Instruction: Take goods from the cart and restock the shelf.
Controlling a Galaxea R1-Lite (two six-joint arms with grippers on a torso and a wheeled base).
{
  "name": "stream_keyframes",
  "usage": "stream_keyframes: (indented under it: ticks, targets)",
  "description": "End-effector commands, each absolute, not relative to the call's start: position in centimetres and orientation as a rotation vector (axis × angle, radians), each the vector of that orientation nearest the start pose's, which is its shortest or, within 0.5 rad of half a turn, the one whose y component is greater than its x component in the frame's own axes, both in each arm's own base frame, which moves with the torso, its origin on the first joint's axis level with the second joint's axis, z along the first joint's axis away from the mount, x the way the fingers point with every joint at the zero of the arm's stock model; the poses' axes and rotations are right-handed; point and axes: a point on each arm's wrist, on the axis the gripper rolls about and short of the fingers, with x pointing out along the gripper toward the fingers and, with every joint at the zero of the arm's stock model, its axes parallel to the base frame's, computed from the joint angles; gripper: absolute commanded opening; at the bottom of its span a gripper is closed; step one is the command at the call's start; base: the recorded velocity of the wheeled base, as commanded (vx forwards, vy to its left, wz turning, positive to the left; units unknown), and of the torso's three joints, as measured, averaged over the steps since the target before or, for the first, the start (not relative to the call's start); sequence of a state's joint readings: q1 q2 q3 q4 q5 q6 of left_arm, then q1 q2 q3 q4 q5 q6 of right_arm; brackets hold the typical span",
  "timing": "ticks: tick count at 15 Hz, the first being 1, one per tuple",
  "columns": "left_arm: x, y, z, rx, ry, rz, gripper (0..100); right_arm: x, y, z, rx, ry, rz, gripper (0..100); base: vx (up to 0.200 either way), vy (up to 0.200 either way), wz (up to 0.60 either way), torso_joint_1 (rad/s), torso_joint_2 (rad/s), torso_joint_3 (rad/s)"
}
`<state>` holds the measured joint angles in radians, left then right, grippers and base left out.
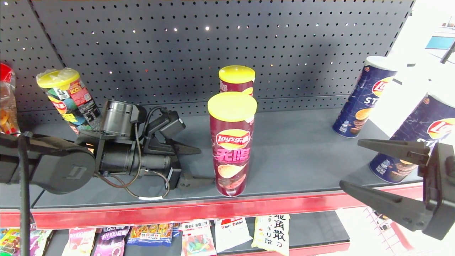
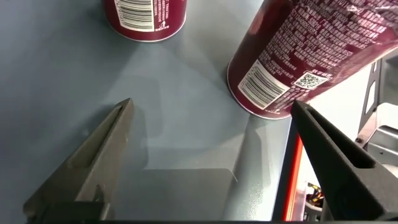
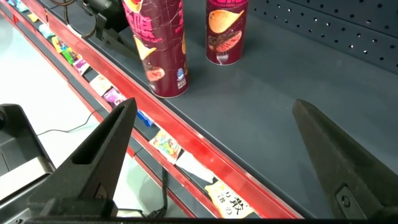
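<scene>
Our right gripper (image 1: 350,163) hangs wide open and empty at 4 o'clock, off the shelf (image 1: 302,153) front. Our left gripper (image 1: 205,166), also wide open, sits at 9 o'clock of the front maroon can (image 1: 231,142), which stands upright at the shelf lip. We judge this can shelved, with further restocking left.

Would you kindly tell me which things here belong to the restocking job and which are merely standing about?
Job, likely: front maroon can, beside the open left end effector; rear maroon can; shelf; open right end effector.
Bystanders: nearer blue can; farther blue can; multicoloured can at left; snack packets below.
</scene>
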<state>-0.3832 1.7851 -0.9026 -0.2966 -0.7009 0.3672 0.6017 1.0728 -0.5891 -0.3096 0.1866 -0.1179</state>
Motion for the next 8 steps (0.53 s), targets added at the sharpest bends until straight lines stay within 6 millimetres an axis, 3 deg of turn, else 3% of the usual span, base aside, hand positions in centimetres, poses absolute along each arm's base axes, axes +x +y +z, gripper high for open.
stream_keyframes:
  ticks: [1,5,8]
  targets:
    - [28.6,-13.1,15.2,0.223,0.406,-1.147,100,11.9,8.7,23.1,-0.149,0.129,0.796,100,0.0,0.0,0.0,0.0,0.0,0.0]
    - [28.2,-12.6,15.4,0.223,0.406,-1.137,100,11.6,8.4,22.8,-0.151,0.135,0.796,100,0.0,0.0,0.0,0.0,0.0,0.0]
    - [24.6,-9.2,18.1,0.235,0.333,-1.026,100,9.8,7.1,20.8,-0.166,0.16,0.758,100,0.0,0.0,0.0,0.0,0.0,0.0]
